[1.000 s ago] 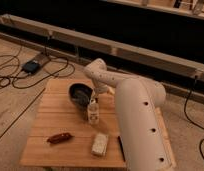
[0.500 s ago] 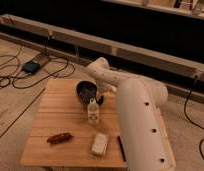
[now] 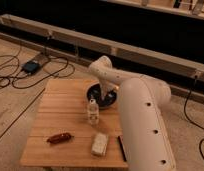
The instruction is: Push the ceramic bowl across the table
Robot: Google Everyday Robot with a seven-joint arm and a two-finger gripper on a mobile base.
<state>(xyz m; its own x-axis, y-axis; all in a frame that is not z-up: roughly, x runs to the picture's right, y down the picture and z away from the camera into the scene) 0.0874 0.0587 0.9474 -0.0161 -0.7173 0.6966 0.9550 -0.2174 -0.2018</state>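
Observation:
The ceramic bowl [image 3: 96, 95] is dark, round and shallow. It sits near the far edge of the wooden slat table [image 3: 62, 112], right of the middle. My white arm comes in from the lower right and bends down over the bowl. The gripper [image 3: 103, 92] is at the bowl, on or just inside its right part, and hides that side of it.
A small clear bottle [image 3: 93, 111] stands just in front of the bowl. A reddish-brown oblong item [image 3: 60, 137], a white packet [image 3: 99, 144] and a thin black stick [image 3: 121, 148] lie along the near edge. Cables and a dark box [image 3: 31, 66] lie on the floor to the left.
The bowl, tilted up before, has moved to the right and now sits level on the far part of the table, with the gripper moving right alongside it. The bottle and the other items have stayed put.

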